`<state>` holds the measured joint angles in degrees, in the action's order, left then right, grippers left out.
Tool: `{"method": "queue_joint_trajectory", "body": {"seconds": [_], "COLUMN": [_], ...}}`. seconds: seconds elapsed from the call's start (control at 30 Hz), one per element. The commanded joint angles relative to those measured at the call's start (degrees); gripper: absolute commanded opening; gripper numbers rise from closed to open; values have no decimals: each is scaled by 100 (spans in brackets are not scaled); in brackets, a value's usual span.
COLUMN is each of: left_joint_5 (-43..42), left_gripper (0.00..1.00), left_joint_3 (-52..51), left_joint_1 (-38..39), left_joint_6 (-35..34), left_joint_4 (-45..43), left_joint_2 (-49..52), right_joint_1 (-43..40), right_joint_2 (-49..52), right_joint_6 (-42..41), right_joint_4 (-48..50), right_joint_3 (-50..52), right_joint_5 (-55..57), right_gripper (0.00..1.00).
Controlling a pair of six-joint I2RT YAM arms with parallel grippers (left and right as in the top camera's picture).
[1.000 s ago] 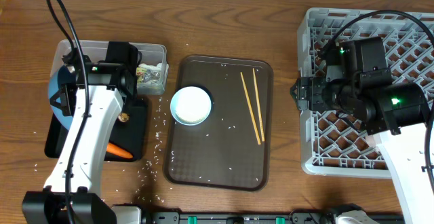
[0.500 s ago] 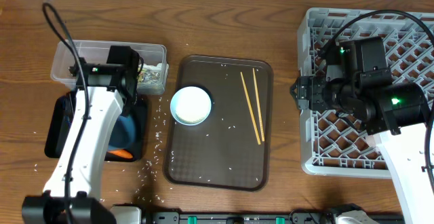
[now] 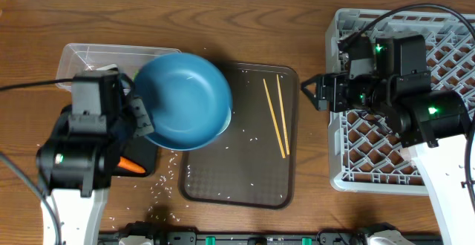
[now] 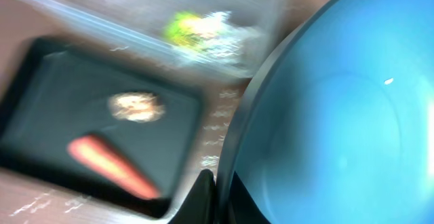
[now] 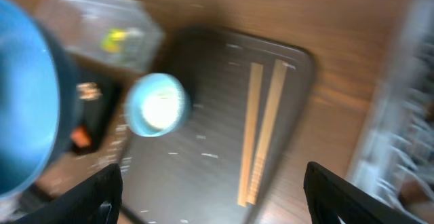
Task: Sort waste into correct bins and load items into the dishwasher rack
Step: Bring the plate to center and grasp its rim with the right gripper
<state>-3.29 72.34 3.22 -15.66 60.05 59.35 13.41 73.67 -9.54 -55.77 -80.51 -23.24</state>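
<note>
My left gripper [image 3: 141, 120] is shut on the rim of the large blue dish [image 3: 182, 100] and holds it above the brown tray's left edge, over the white bowl. The left wrist view shows the fingers [image 4: 217, 198] pinching the dish [image 4: 332, 115]. The carrot [image 4: 108, 164] and brown food scrap [image 4: 135, 106] lie on the black tray [image 4: 41, 81]. The wrapper [image 4: 196, 30] is in the clear tub [image 3: 89, 55]. My right gripper [image 3: 312, 93] is open and empty, between the dishwasher rack [image 3: 438, 59] and the chopsticks [image 3: 276, 115]. The cups are not visible.
The brown serving tray [image 3: 237, 178] holds the chopsticks [image 5: 261, 136] and the white bowl [image 5: 157, 105]. Rice grains are scattered on the tray and on the table by its left edge. The right arm covers part of the rack.
My left gripper has lifted the blue dish from over the black tray and swung it up and right, over the bowl. My right gripper has moved left, off the rack.
</note>
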Motion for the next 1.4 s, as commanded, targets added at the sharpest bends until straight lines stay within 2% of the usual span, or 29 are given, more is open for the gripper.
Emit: {"method": "queue_joint_trajectory", "body": {"seconds": [0.0,0.17,0.37,0.57,0.87,1.03,1.17,1.27,1.37], "left_joint_5": [-1261,-1517,-1504,-463,-28,-28,-33,-33,-33], "left_gripper": [6,6,6,6,6,6,7,16,43], "left_joint_3": [155,140,140,140,140,140,140,140,140], "left_joint_1": [13,109,914,1834,2448,2485,2485,2485,2485], "left_joint_6": [221,323,341,332,247,186,138,79,79], "left_joint_4": [-57,-94,-415,-634,-1110,-1248,-1316,-1329,-1325], "left_joint_2": [-149,-175,-175,-175,-2,22,20,20,17], "right_joint_1": [214,699,1233,1484,1486,1469,1469,1469,1469], "right_joint_2": [-15,-15,48,164,168,168,168,168,166], "right_joint_6": [326,321,98,-142,-136,-138,-140,-188,-352], "right_joint_4": [157,481,621,420,328,162,17,-28,-79], "right_joint_3": [-33,-33,-33,-33,-31,-33,-33,-31,-33], "right_joint_5": [-1250,-1567,-1025,173,350,925,1429,1534,1998], "right_gripper": [76,73,71,65,31,1,1,1,1]}}
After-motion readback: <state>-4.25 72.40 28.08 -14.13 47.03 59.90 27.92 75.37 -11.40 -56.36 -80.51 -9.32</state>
